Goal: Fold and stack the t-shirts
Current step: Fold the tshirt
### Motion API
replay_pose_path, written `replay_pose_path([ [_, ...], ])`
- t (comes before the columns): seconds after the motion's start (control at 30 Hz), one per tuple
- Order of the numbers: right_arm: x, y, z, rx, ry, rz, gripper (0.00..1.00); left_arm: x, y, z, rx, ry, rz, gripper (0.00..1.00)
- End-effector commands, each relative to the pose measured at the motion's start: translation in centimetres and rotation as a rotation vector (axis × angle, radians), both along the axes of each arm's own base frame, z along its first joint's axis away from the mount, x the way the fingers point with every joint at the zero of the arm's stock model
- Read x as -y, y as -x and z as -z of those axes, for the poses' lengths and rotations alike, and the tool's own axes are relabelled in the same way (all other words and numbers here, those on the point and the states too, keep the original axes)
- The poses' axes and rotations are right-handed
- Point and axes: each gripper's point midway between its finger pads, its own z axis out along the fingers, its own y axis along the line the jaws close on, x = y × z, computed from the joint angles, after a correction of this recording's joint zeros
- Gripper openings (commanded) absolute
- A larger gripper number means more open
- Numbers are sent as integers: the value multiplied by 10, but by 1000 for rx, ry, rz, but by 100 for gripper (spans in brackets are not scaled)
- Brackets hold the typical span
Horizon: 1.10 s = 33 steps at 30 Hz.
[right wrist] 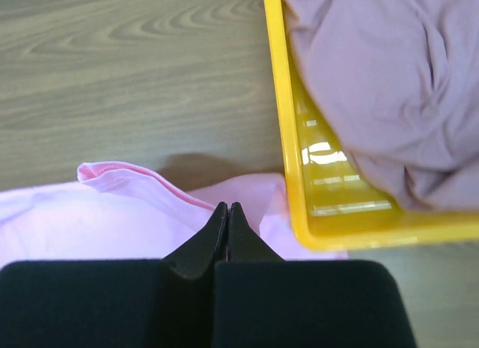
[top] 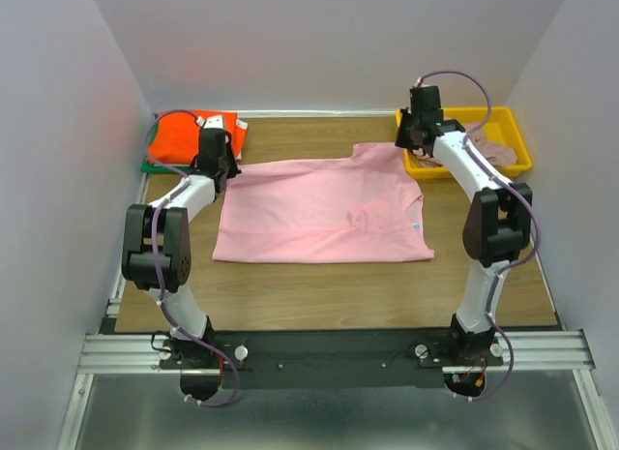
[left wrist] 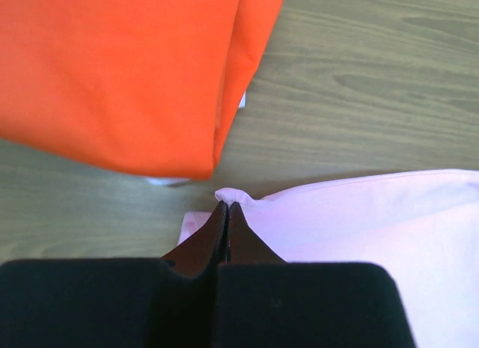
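A light pink t-shirt (top: 324, 213) lies spread flat across the middle of the table. My left gripper (top: 221, 169) is at its far left corner, shut on a small nub of the pink cloth (left wrist: 228, 195). My right gripper (top: 410, 138) is at the shirt's far right corner beside the tray. Its jaws are shut with their tips in the pink cloth (right wrist: 112, 213), which is lifted there and casts a shadow. A folded orange t-shirt (top: 184, 135) (left wrist: 120, 71) rests on a green one (top: 150, 165) at the far left. A mauve t-shirt (top: 495, 150) (right wrist: 382, 86) lies crumpled in the tray.
The yellow plastic tray (top: 515, 131) (right wrist: 288, 138) stands at the far right corner, its near edge just right of my right fingers. White walls close in the table on three sides. Bare wood shows in front of the pink shirt.
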Motion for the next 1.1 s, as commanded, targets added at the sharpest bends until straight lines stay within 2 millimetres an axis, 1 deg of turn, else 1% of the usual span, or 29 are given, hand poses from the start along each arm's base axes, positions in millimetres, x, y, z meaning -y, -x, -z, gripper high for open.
replay_pose_path([
  [0.0,-4,38,-23,2,-52,-31,0,-10,12,-26,78,3,-43,0],
  [0.03,-4,45,-25,1,-54,-34,0,-12,15,-26,77,0,-54,0],
  [0.07,-1,53,-38,24,-58,-26,0,-14,21,-21,65,-3,-69,0],
  [0.1,1,66,-26,-7,-55,-21,0,-16,23,-24,73,-1,-75,0],
  [0.17,5,78,-23,-16,-55,-11,0,-17,29,-20,63,1,-82,0],
  [0.2,7,91,-23,-20,-58,-8,0,-17,31,-22,68,1,-86,0],
  [0.23,8,97,-20,-27,-60,-7,0,-17,33,-22,67,-2,-88,0],
  [0.27,8,105,-28,-11,-69,-8,0,-20,36,-21,66,-7,-99,0],
  [0.3,9,110,-25,-18,-70,-6,1,-21,38,-21,65,-8,-104,0],
  [0.33,11,121,-13,-46,-64,-2,0,-22,40,-21,70,-11,-109,0],
  [0.37,12,127,-11,-52,-67,0,0,-22,44,-17,67,-9,-112,0],
  [0.4,12,133,-7,-62,-68,0,1,-23,46,-21,81,-2,-119,0],
  [0.43,14,139,-12,-51,-74,2,0,-23,49,-21,85,1,-124,0],
  [0.47,14,147,-2,-74,-74,-1,0,-24,51,-21,90,2,-128,0],
  [0.5,14,152,-1,-76,-78,-1,0,-24,55,-17,90,4,-129,0],
  [0.53,14,157,-6,-63,-83,-1,0,-25,57,-21,101,4,-130,0],
  [0.57,15,164,0,-78,-81,1,0,-25,60,-19,100,5,-129,0],
  [0.63,17,171,3,-82,-81,6,0,-25,63,-19,100,1,-123,0],
  [0.67,18,174,0,-74,-85,7,0,-24,65,-17,97,1,-122,0],
  [0.7,18,180,6,-89,-88,6,0,-24,68,-14,90,4,-122,0],
  [0.73,17,183,6,-91,-93,5,0,-24,70,-16,98,3,-128,0],
  [0.77,16,186,4,-84,-101,3,0,-25,74,-12,90,1,-133,0],
  [0.83,15,193,10,-97,-106,2,0,-27,78,-15,97,0,-145,0],
  [0.87,15,197,11,-99,-106,0,0,-28,81,-12,93,-1,-156,0],
  [0.9,15,199,13,-102,-108,1,0,-28,83,-16,102,2,-158,0],
  [0.93,16,204,19,-118,-102,3,0,-29,88,-12,91,9,-171,0],
  [0.97,16,206,22,-123,-102,5,0,-29,88,-16,100,8,-172,0],
  [1.03,20,213,29,-135,-91,23,0,-30,98,-11,85,29,-204,0],
  [1.07,21,215,31,-140,-92,27,0,-32,102,-8,72,32,-222,2],
])
